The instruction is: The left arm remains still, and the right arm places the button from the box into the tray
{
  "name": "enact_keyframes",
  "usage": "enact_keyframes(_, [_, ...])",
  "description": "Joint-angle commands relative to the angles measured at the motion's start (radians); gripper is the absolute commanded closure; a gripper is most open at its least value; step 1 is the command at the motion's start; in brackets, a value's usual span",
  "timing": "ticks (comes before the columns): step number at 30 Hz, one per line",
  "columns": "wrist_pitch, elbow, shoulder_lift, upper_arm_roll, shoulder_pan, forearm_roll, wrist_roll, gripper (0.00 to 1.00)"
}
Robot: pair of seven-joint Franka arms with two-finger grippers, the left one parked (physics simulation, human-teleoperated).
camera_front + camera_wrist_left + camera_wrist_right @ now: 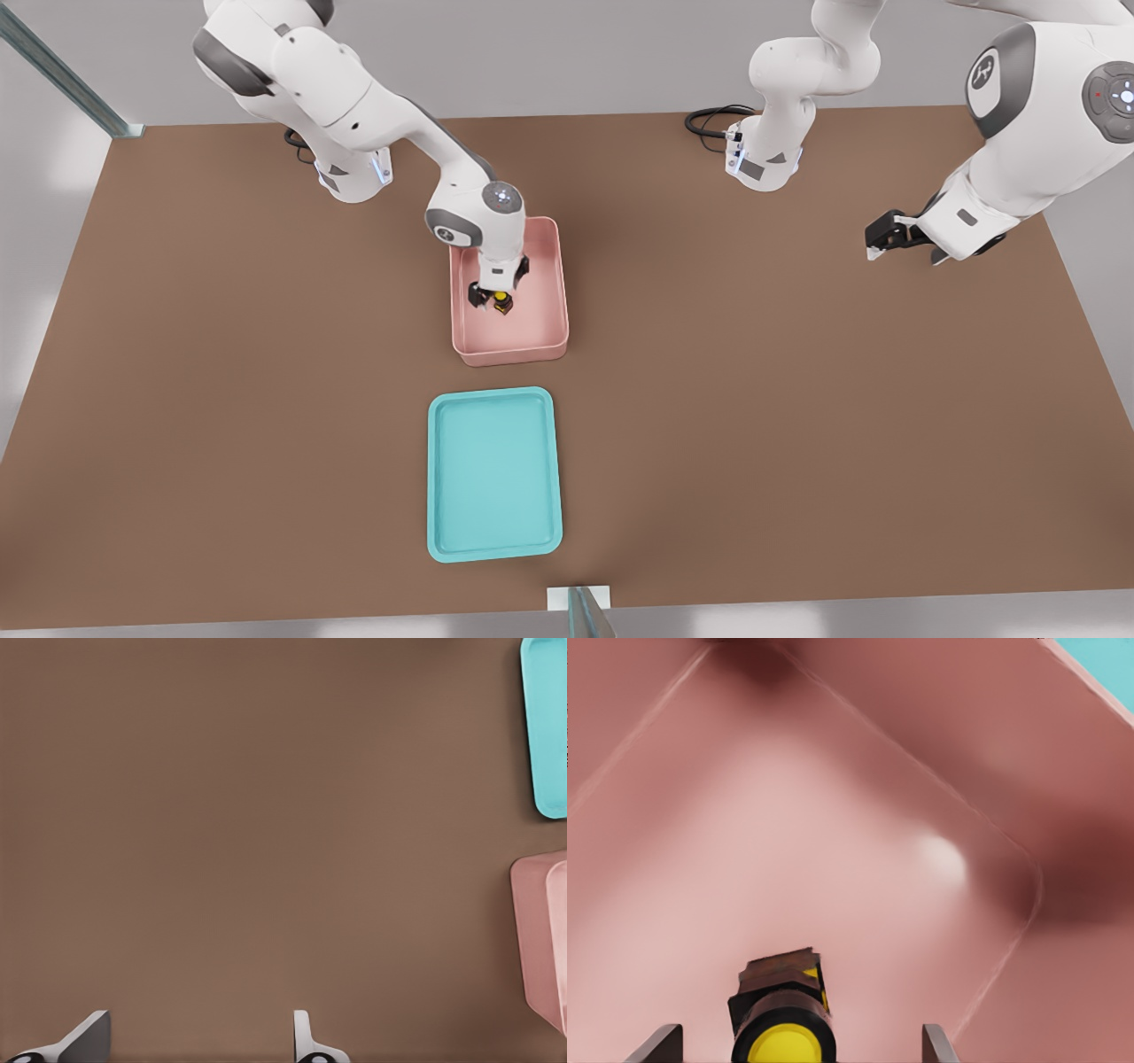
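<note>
Button (502,301) retrieval is the step in hand. In the front view the gripper (493,299) is seen lowered inside the pink box (547,341), near the middle of its floor, with the button between its fingers. The tray (443,532) lies on the worktop (797,399) nearer the camera than the box, just apart from it, with nothing in it.

From the left wrist view only bare worktop (266,815), a corner of the tray (545,726) and an edge of the box (532,930) are shown; the button is not seen there.

In the right wrist view the button (782,1019) sits on the box (833,815) floor, yellow cap toward the camera, midway between the two fingertips (656,1045). The gripper (793,1047) is open, with a clear gap left on either side.

A good grasp is judged to need the fingers closed evenly on the dark base rather than the rounded cap, so that slipping is avoided. The lift should then be taken straight up until the box wall is cleared, before any travel toward the tray is begun.
</note>
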Motion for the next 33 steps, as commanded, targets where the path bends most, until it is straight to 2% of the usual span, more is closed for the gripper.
enact_keyframes(1, [0.124, -0.007, 0.002, -0.001, 0.0, -0.047, 0.165, 0.0])
enact_keyframes(10, [0.146, -0.035, 0.013, -0.019, 0.0, -0.048, 0.062, 0.0])
enact_keyframes(16, [0.149, -0.023, 0.075, -0.039, 0.009, -0.113, 0.062, 0.0])
enact_keyframes(18, [0.152, -0.017, 0.088, -0.039, 0.009, -0.131, 0.062, 0.11])
enact_keyframes(19, [0.153, -0.017, 0.089, -0.041, 0.009, -0.131, 0.062, 0.22])
enact_keyframes(23, [0.152, -0.017, 0.088, -0.042, 0.007, -0.131, 0.07, 0.45])
enact_keyframes(27, [0.15, -0.015, 0.069, -0.041, -0.01, -0.126, 0.082, 0.51])
enact_keyframes(33, [0.141, -0.095, -0.148, -0.028, -0.08, -0.079, 0.07, 0.51])
